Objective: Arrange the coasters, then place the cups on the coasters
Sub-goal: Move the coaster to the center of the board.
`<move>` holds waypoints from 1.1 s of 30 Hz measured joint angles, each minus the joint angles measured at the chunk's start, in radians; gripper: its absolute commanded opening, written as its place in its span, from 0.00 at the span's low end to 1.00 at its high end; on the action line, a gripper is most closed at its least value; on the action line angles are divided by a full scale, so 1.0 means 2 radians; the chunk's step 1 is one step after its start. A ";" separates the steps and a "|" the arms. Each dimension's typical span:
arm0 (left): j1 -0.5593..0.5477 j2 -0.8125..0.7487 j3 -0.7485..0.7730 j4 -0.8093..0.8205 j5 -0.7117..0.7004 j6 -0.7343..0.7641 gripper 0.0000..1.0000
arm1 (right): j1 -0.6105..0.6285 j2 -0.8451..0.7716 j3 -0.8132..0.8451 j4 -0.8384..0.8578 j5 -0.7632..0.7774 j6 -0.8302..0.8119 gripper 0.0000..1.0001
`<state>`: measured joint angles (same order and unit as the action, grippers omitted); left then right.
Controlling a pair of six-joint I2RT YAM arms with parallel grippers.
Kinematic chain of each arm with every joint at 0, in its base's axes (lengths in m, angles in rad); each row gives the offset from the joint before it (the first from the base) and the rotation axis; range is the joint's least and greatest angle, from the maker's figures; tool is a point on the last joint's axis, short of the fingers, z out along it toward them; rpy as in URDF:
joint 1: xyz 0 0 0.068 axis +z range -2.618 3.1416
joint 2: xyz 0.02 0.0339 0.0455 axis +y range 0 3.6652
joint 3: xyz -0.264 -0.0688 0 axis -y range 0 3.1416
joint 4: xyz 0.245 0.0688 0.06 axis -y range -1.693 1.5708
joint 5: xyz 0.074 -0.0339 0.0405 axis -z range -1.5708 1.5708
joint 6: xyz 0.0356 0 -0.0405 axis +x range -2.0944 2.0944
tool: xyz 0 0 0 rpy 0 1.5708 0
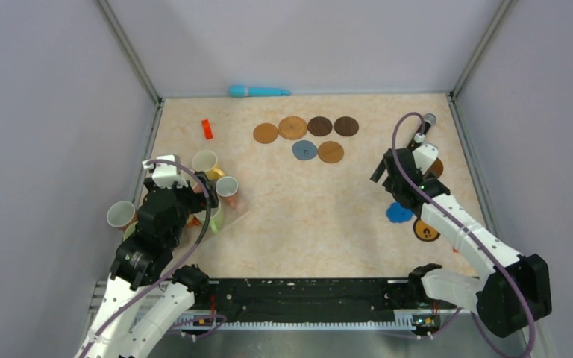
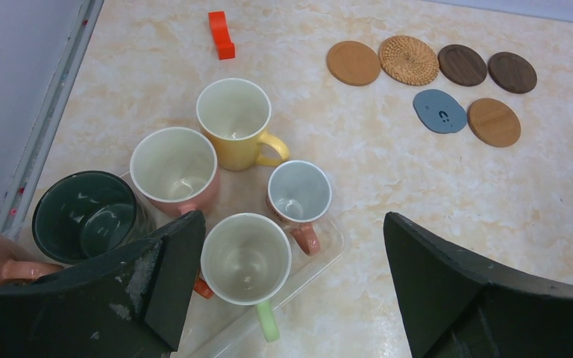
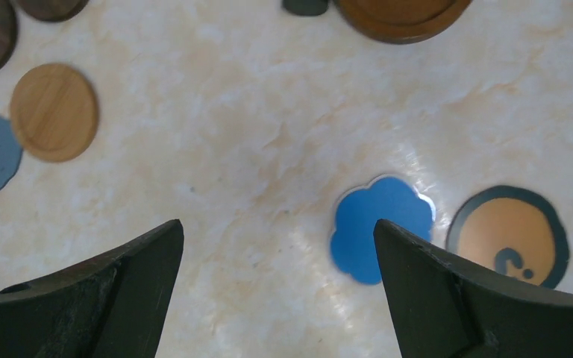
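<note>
Left end effector [image 2: 292, 221] hangs wide open and empty above the cups [image 2: 173, 165], which crowd together at 9 o'clock on the desk [image 1: 313, 209]. In that cluster the yellow cup [image 2: 233, 119] stands on the 12 o'clock side, the green-handled cup [image 2: 245, 259] at 6 o'clock and the dark cup [image 2: 86, 216] at 9 o'clock. Some of them stand on a clear tray [image 2: 321, 257]. All are upright, mouths up.

Right end effector [image 3: 276, 227] is spread just as wide and grips nothing. It hovers over the desk at 3 o'clock, near the blue scalloped coaster [image 3: 377, 205], which lies flat. The black-rimmed coaster [image 3: 509, 235] lies just beside that one, toward its 4 o'clock, with a thin gap between them.

Six more coasters [image 1: 293, 127] lie flat in a loose group at 12 o'clock on the desk, the grey-blue coaster [image 1: 305, 150] in the nearer row. A red block [image 1: 207, 129] lies at 11 o'clock and a black microphone [image 1: 421, 128] at 2 o'clock.
</note>
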<state>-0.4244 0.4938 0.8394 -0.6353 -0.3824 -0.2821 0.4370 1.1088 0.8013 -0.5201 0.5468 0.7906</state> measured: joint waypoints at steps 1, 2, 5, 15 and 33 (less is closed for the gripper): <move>0.000 -0.001 0.000 0.000 0.000 0.000 0.95 | -0.016 -0.001 -0.004 0.002 0.001 -0.011 0.98; 0.000 -0.001 0.000 0.000 0.000 0.000 0.94 | -0.035 0.000 -0.006 0.003 -0.001 -0.020 0.98; 0.000 -0.001 0.000 0.000 0.001 0.000 0.94 | -0.089 0.003 -0.017 0.001 -0.013 -0.029 0.99; 0.000 -0.001 0.000 0.000 0.002 0.000 0.94 | -0.131 0.019 -0.096 0.015 -0.067 0.005 0.98; 0.000 -0.001 0.000 0.000 0.002 0.000 0.94 | -0.136 0.057 -0.133 0.104 -0.109 0.010 0.93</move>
<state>-0.4244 0.4923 0.8394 -0.6357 -0.3786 -0.2821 0.1642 1.2228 0.5358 -0.3122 0.3294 0.8101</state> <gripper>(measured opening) 0.946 0.935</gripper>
